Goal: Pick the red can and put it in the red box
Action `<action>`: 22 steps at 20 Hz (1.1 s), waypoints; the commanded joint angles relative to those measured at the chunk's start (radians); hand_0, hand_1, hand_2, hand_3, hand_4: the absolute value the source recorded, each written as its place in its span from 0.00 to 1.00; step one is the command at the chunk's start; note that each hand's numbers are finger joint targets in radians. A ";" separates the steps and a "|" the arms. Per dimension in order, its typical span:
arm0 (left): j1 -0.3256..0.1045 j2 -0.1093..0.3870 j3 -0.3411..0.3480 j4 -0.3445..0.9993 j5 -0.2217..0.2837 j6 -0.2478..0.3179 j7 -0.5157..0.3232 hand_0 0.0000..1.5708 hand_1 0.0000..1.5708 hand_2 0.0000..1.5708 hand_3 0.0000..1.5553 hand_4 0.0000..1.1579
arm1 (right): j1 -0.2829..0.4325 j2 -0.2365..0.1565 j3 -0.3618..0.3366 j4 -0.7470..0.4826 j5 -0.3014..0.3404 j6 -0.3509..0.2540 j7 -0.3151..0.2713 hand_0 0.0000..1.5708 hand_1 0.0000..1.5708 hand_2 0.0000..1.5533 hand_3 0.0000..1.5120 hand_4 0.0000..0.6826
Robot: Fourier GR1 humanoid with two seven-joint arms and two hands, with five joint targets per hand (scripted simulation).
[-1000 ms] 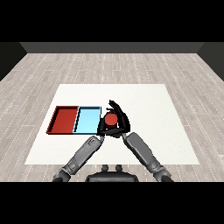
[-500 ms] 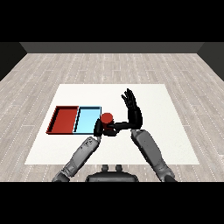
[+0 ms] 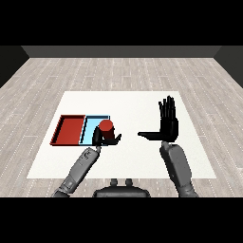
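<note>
Head view across the white table (image 3: 142,102), which rests on a grey plank floor (image 3: 118,71). Two trays lie side by side at the table's left: the red tray (image 3: 70,129) on the outside, and the light blue tray (image 3: 91,127) touching its right edge.

The red can (image 3: 106,126) stands upright over the right part of the light blue tray, near that tray's right rim. It is not in the red tray. From this angle it cannot be told whether the can's base rests on the tray floor or is lifted just above it.

The left hand (image 3: 102,139) comes in from the lower left on its grey forearm and is at the can. Its fingers are curled round the lower half of the can, with the thumb reaching out on the can's right side; the red top of the can shows above the dark fingers.

The right hand (image 3: 168,127) is well apart from the can and from both trays, over the bare right half of the table. It is raised with the palm flat. Its fingers (image 3: 167,108) are straight, pointing away from the robot and lying close together with slight gaps, while the thumb (image 3: 147,135) sticks out sideways toward the left. This hand holds nothing and touches nothing. Its grey forearm (image 3: 177,167) runs down toward the lower right.
</note>
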 commanded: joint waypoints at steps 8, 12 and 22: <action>0.001 0.193 0.169 -0.093 -0.040 -0.050 0.108 1.00 1.00 0.99 0.91 0.97 | 0.226 -0.070 -0.111 0.143 -0.027 0.145 -0.121 0.00 0.00 0.00 0.00 0.00; -0.085 0.248 0.201 -0.022 -0.116 -0.049 0.195 1.00 1.00 0.99 0.92 0.98 | 0.274 -0.075 -0.138 0.186 -0.053 0.196 -0.151 0.00 0.00 0.00 0.00 0.00; -0.219 0.370 0.370 0.496 -0.125 -0.147 0.119 1.00 1.00 0.99 0.94 0.95 | 0.299 -0.013 -0.091 0.251 0.032 0.157 -0.222 0.00 0.00 0.00 0.00 0.00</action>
